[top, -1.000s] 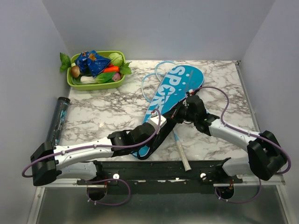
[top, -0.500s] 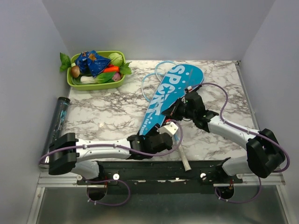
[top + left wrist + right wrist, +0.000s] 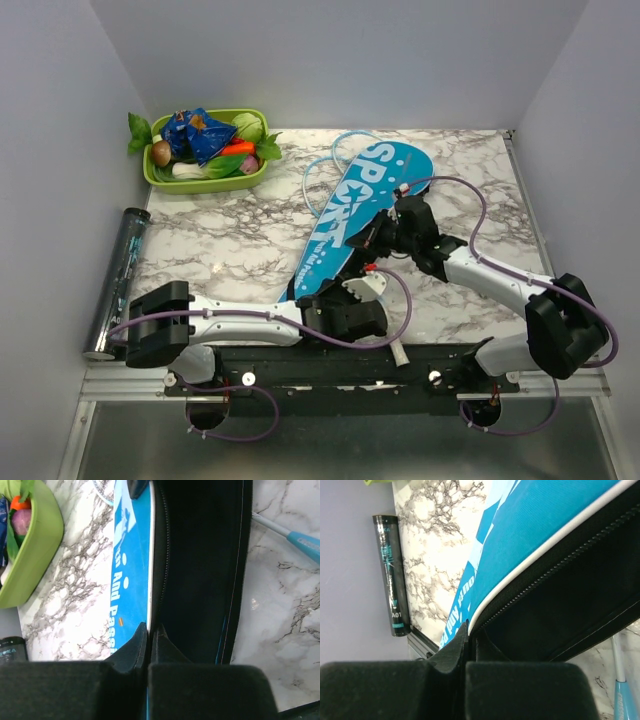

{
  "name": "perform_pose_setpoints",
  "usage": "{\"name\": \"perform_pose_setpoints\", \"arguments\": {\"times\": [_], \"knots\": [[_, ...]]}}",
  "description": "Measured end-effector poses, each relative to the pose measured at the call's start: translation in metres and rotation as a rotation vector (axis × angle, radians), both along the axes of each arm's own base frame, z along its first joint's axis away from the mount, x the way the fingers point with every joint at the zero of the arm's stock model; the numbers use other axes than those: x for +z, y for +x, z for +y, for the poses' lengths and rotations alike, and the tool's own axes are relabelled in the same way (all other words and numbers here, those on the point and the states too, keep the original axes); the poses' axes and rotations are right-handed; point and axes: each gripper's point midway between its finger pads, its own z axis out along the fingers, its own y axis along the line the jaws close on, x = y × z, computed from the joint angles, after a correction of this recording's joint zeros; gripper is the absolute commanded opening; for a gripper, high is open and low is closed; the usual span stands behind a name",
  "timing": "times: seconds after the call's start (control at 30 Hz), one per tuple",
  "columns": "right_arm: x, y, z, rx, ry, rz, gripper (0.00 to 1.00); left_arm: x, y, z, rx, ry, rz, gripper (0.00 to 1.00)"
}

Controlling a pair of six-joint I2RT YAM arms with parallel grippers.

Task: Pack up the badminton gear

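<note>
The blue racket-shaped fabric cover (image 3: 368, 190) lettered "SPORT" lies mid-table, opened along its zip. The left gripper (image 3: 149, 630) pinches its piped edge at the narrow end. The right gripper (image 3: 468, 627) clamps the same edge farther up (fingers nearly meeting). The dark clear tube (image 3: 118, 280) lies at the table's left edge.

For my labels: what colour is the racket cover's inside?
Black lining inside the racket cover; clearest in left wrist view.

Left claw (image 3: 149, 632), right claw (image 3: 469, 629): clamped.
</note>
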Motion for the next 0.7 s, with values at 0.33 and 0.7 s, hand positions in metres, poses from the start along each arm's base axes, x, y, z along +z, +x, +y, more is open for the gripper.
{"name": "perform_pose_setpoints", "arguments": {"times": [0.33, 0.7], "knots": [[0.006, 0.005, 0.005, 0.049, -0.04, -0.029, 0.57, 0.032, 0.033, 0.028, 0.084, -0.143, 0.028, 0.0], [0.049, -0.008, -0.06, -0.046, -0.218, -0.193, 0.66, 0.07, 0.102, 0.092, 0.26, -0.311, 0.043, 0.0]]}}
